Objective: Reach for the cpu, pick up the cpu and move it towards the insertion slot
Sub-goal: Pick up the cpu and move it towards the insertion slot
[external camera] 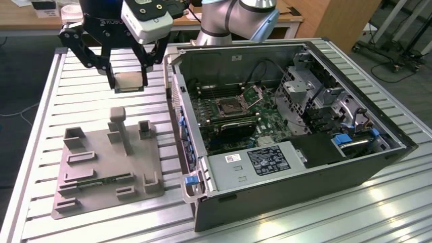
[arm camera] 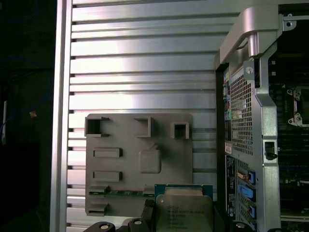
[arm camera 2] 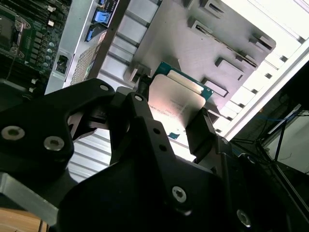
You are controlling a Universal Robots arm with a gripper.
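Over one edge of the grey moulded tray (external camera: 101, 147), my gripper (external camera: 128, 82) is clenched on the cpu (external camera: 128, 79), a flat square chip with a dull silver lid, well apart from the insertion slot (external camera: 229, 107).

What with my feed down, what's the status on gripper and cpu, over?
Gripper shut on cpu, held above table. Slot inside case, apart from cpu. Case wall between them.
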